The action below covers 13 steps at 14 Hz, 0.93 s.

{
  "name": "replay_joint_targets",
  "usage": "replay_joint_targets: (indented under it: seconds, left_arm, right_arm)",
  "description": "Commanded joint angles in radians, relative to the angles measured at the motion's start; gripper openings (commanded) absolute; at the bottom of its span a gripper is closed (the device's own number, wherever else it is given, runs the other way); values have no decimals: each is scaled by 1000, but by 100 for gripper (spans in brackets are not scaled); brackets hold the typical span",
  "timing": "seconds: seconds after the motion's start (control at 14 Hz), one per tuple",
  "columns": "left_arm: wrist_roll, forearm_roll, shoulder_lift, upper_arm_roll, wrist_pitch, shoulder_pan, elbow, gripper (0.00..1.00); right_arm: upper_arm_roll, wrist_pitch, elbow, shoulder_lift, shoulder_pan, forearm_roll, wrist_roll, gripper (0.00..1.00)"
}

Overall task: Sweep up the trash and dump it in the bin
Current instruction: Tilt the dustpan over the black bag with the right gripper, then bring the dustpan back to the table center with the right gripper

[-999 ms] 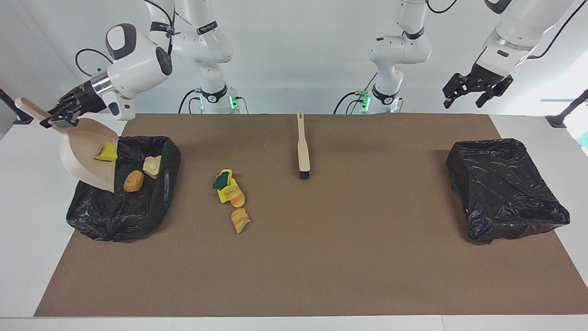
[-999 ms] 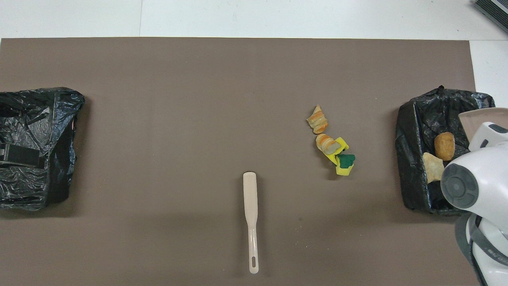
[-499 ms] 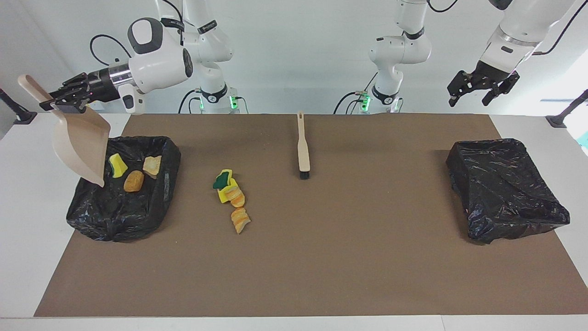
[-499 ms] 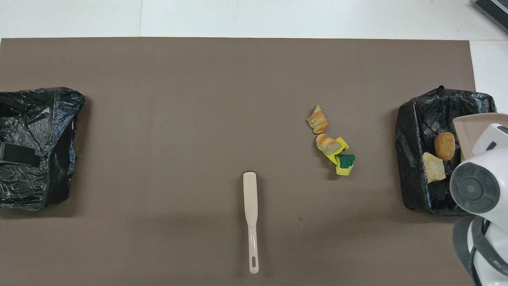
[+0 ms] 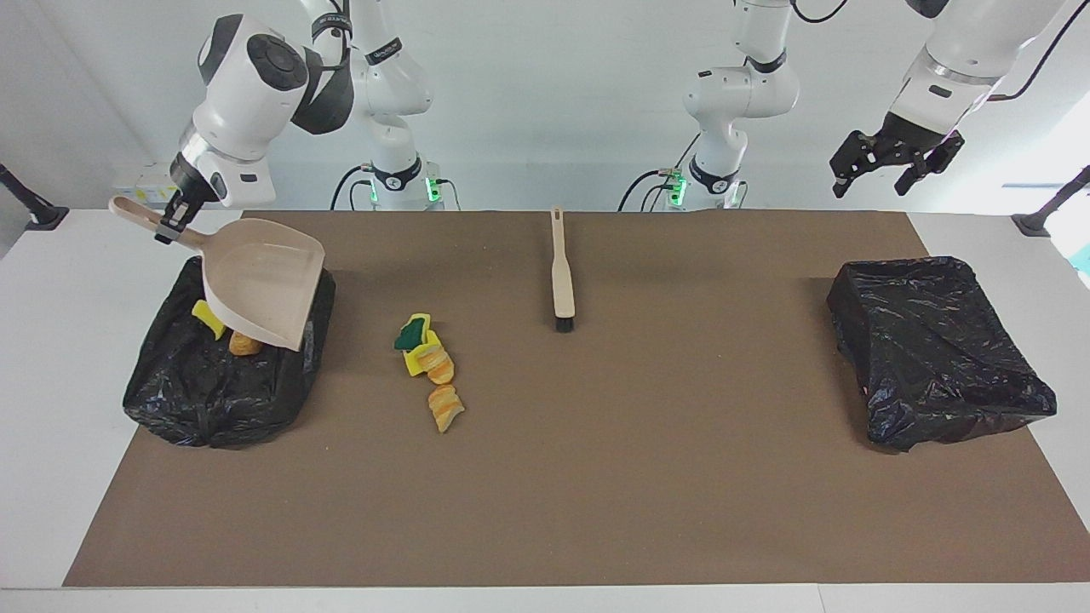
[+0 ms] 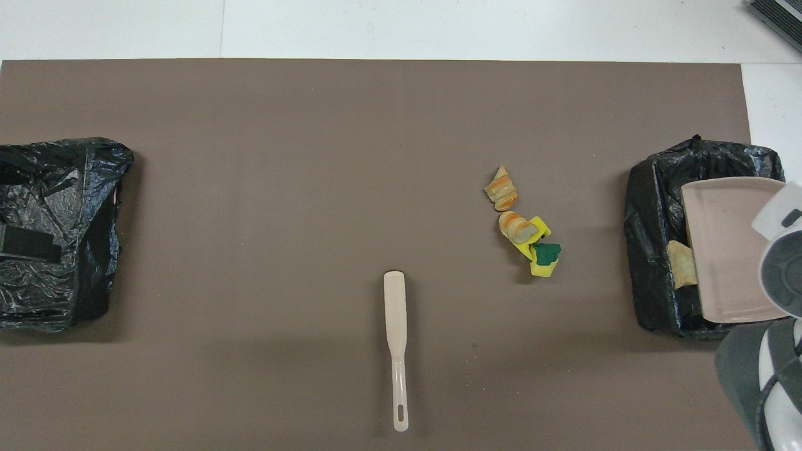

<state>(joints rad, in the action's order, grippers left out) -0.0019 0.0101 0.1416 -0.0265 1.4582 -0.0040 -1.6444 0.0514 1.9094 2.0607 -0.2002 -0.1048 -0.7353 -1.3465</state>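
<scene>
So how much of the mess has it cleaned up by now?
Partly done. Some scraps already lie in the black-lined bin at the right arm's end. The right gripper holds the dustpan over that bin. A cluster of trash waits on the mat, and the brush lies untouched. The left gripper waits, open, raised.

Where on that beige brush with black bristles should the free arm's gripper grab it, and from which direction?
Probably the narrow beige handle of the beige-handled brush with black bristles, from straight above. It lies flat on the brown mat, handle end toward the robots, bristles pointing away, with nothing beside it. The open left gripper would close across the handle's width.
</scene>
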Motion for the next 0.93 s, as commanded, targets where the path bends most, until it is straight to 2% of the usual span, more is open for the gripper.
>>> replay_joint_targets:
  seconds: [0.0,0.21,0.5,0.71,0.86]
  left_arm:
    - [0,10,-4,-13,-18,0,8,100]
    - [0,8,0,-13,-15,24,3,100]
    - [5,10,-3,-13,-15,24,8,100]
    - [8,8,-7,-13,-3,22,3,100]
    - [8,8,-8,-13,-2,22,3,100]
  right_arm:
    - [1,25,-36,28,-16,138,-51,0]
    - [-1,47,-33,47,-15,302,-40,0]
    - [7,39,-27,62,25,350,47,0]
    - [13,39,-34,65,75,358,254,0]
    - [13,40,-42,70,108,419,446,0]
